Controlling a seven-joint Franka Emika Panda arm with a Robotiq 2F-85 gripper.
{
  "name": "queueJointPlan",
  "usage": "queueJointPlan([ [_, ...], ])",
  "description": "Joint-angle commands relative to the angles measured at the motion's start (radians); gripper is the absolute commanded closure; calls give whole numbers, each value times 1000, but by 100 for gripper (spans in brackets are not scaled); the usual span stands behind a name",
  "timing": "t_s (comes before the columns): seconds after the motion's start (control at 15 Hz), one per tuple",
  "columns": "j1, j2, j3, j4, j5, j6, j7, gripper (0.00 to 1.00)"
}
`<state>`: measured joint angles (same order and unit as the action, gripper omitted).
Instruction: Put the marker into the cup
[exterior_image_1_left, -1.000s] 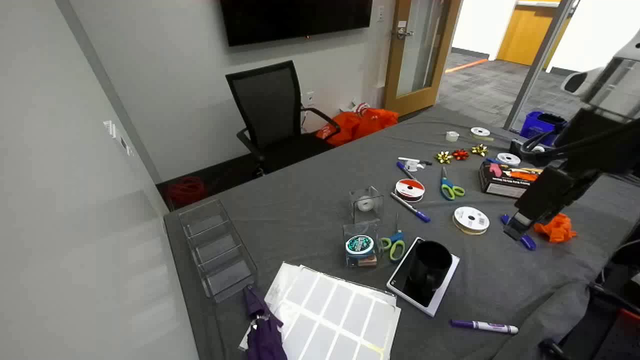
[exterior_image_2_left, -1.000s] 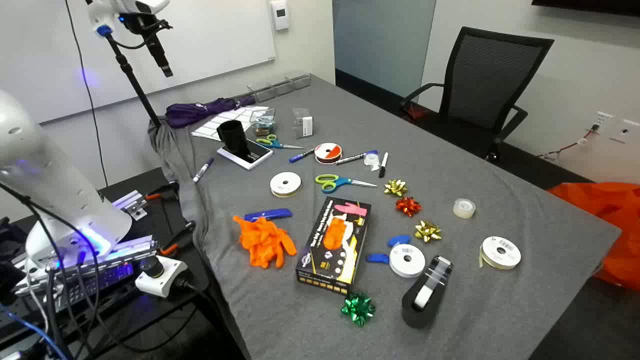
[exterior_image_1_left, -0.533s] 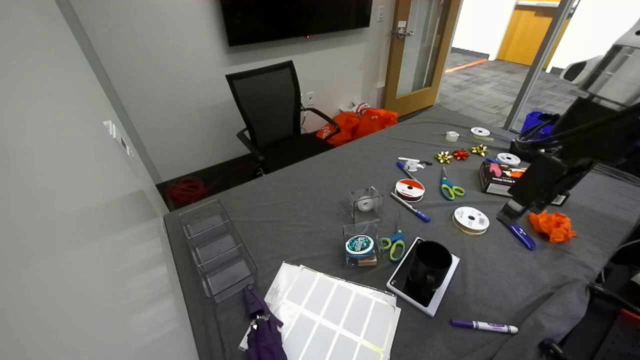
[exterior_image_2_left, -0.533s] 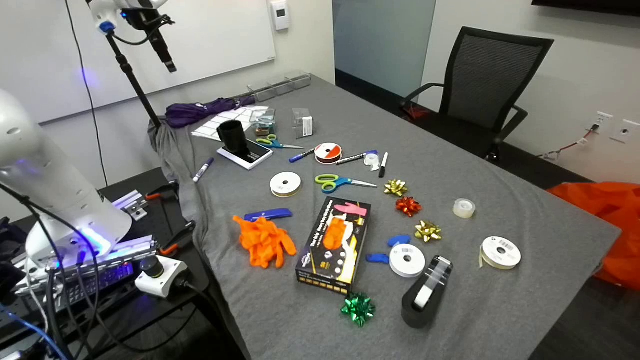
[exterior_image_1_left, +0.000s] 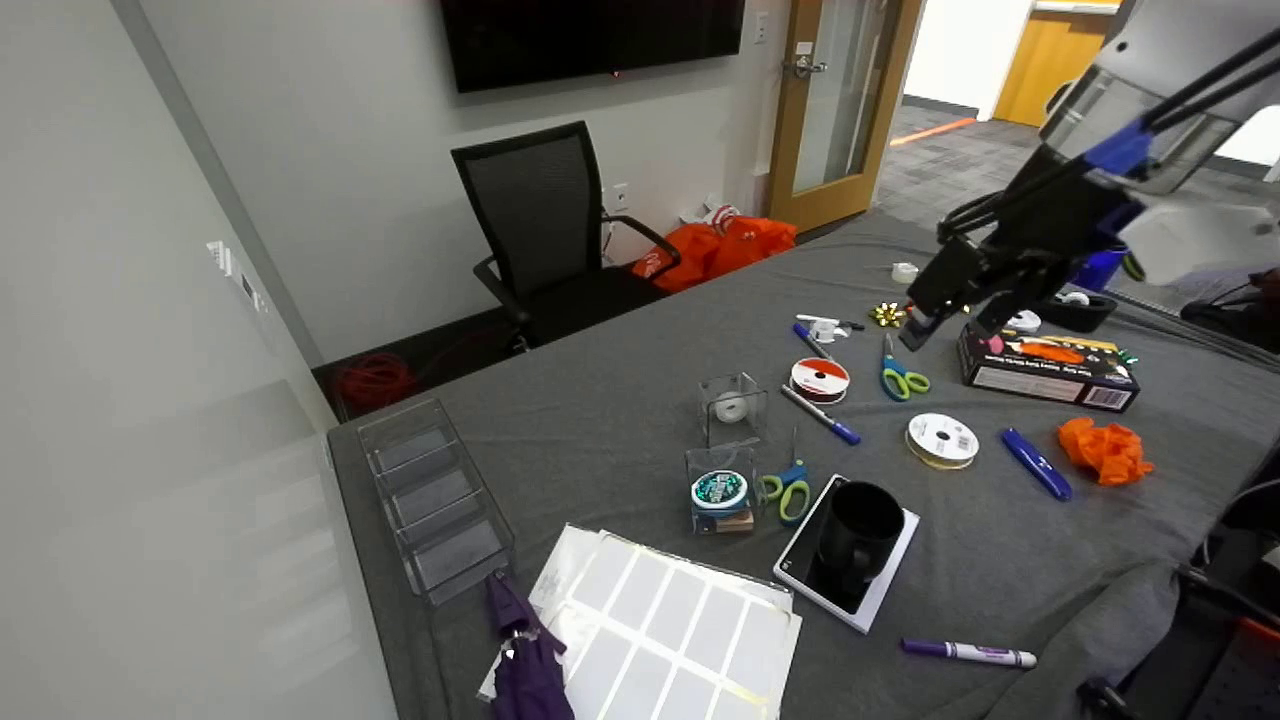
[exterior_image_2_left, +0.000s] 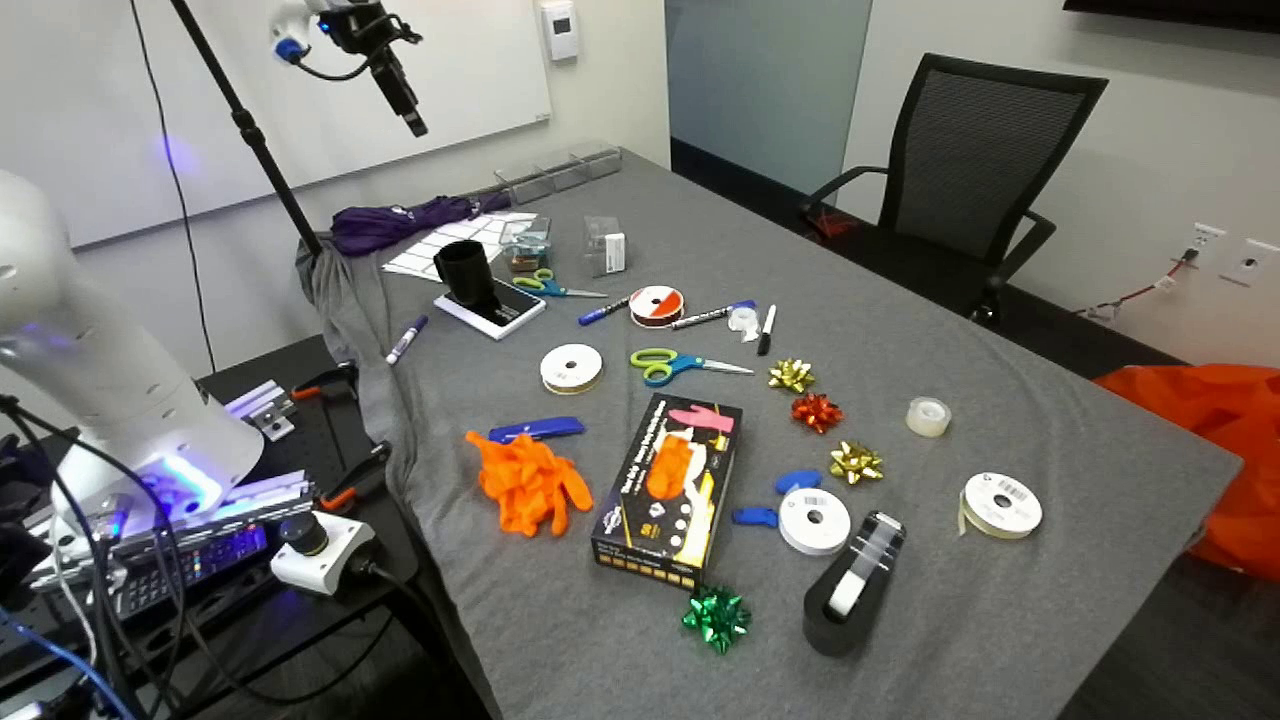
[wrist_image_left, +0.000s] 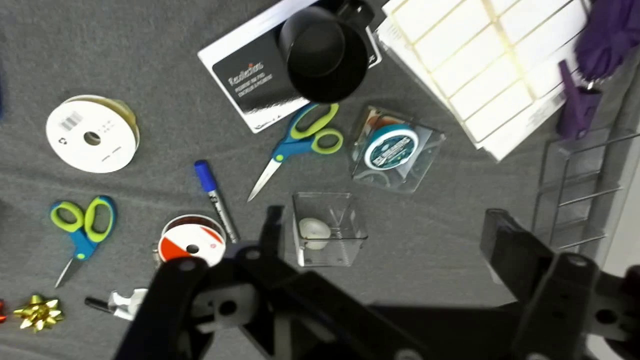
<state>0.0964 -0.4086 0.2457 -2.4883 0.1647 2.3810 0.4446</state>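
Observation:
My gripper (wrist_image_left: 385, 220) is open and empty, in the air above the table; it shows in both exterior views (exterior_image_1_left: 948, 330) (exterior_image_2_left: 417, 128). A black mug (wrist_image_left: 325, 60) with a handle stands upright on a white-edged ink pad; no round clear tumbler shows. A clear square open container (wrist_image_left: 346, 251) with a white roll inside lies between the fingers in the wrist view. Several markers lie on the table: a blue-capped one (wrist_image_left: 216, 200) partly behind the left finger, and a purple-and-white one (exterior_image_1_left: 968, 654) near the front edge. I cannot tell which is meant.
A clear box (wrist_image_left: 415, 177) holds a teal-rimmed tin. Scissors (wrist_image_left: 295, 145) lie beside the ink pad. Ribbon spools (wrist_image_left: 90, 135), a glove box (exterior_image_2_left: 668, 490), an orange glove (exterior_image_2_left: 528, 482) and a clear divided tray (exterior_image_1_left: 435, 495) are also on the table.
The arm has swung: the gripper moved left and up in an exterior view, uncovering the blue item, and right in the other. The table objects have not moved.

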Motion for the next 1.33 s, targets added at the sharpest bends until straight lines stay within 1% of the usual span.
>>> queueJointPlan([
  [0.0,-65,171,3,129,-112,3,51,0],
  [0.27,-64,305,-37,253,-169,-58,43,0],
  [0.4,-53,365,-65,314,-157,-84,11,0],
  [0.6,-49,447,-103,419,-143,-161,-78,0],
  [0.67,-50,467,-114,450,-150,-191,-111,0],
  [0.73,-49,478,-124,470,-191,-219,-110,0],
  [0.8,-37,429,-123,395,-157,-150,-76,0],
  [1.0,-38,465,-138,447,-173,-189,-97,0],
  [1.2,-35,468,-138,451,-174,-191,-98,0],
  [1.27,-37,472,-139,450,-181,-196,-126,0],
])
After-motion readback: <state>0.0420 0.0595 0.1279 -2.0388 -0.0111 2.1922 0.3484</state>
